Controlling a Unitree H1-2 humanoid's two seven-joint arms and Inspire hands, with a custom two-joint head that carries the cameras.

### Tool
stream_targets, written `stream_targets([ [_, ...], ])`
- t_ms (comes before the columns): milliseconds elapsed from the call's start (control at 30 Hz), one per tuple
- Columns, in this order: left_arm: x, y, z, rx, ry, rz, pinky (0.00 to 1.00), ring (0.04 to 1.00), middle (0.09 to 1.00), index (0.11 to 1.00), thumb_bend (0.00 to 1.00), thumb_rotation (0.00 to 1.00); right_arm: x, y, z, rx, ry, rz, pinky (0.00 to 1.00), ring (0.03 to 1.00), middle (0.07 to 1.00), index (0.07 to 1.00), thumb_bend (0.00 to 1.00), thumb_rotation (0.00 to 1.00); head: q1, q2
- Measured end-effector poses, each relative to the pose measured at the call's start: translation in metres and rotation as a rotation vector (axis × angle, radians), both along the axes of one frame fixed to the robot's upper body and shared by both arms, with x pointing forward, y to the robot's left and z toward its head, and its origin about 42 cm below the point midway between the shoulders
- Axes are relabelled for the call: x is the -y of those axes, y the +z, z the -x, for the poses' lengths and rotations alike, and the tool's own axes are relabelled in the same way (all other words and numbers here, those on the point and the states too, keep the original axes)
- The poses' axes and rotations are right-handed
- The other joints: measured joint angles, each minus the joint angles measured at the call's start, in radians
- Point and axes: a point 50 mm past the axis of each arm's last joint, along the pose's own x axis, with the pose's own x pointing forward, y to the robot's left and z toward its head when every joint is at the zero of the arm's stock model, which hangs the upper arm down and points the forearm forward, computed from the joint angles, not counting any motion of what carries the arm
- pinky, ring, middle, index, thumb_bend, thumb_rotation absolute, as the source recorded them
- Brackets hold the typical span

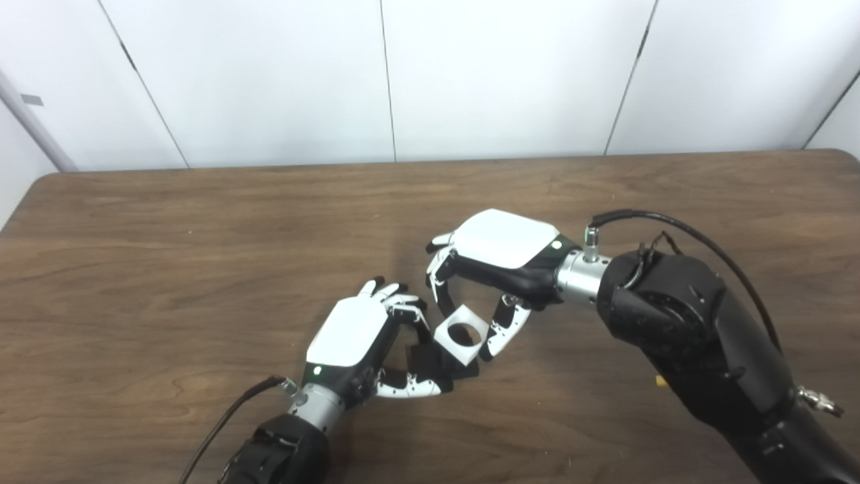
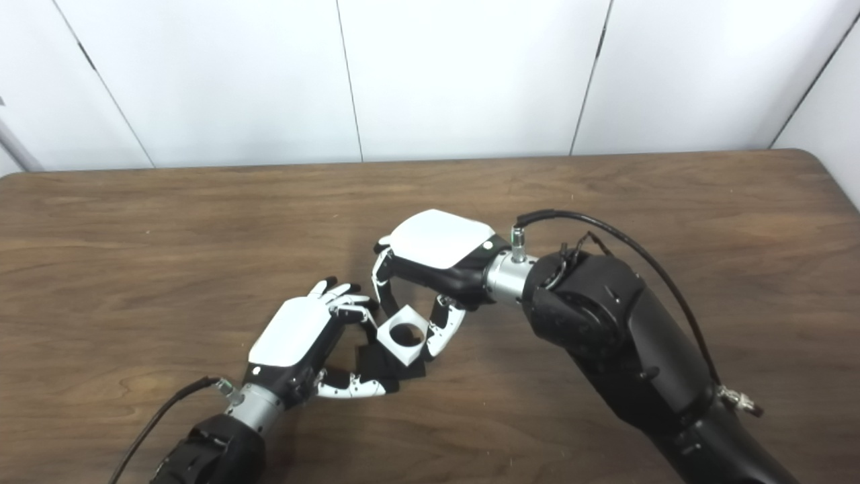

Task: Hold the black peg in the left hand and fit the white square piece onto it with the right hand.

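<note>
Nearest the camera, the robot's left hand (image 1: 356, 336) rises from the near edge of the wooden bench (image 1: 134, 269), its fingers and thumb wrapped around the black peg (image 1: 430, 359). Only part of that peg shows, a dark block jutting to the right of the palm and close above the bench top.

From the right, the right hand (image 1: 500, 252) reaches in over the middle of the bench, palm down. Its fingers and thumb are clamped on the white square piece (image 1: 461, 334), pinching it on 2 opposite sides. That piece is tilted, its round hole facing up toward the camera.

Both views put the white square piece against the right end of the black peg, between the 2 hands; whether the peg has entered the hole cannot be told. A black cable (image 1: 678, 232) loops over the right wrist, and another cable (image 1: 228, 417) trails from the left wrist toward the near edge. White wall panels (image 1: 269, 74) stand behind the far edge.
</note>
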Motion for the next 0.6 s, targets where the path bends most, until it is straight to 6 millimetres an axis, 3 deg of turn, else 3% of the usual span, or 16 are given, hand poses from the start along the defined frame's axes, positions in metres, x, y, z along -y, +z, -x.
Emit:
stream_targets([
  [600, 0.0020, -0.0012, -0.0004, -0.004, 0.001, 0.005, 1.00, 0.912, 0.791, 0.488, 0.52, 0.06, -0.0050, -0.0060, 0.0003, -0.003, 0.003, -0.010, 0.88, 0.907, 0.759, 0.483, 0.52, 0.13, 0.006, -0.003],
])
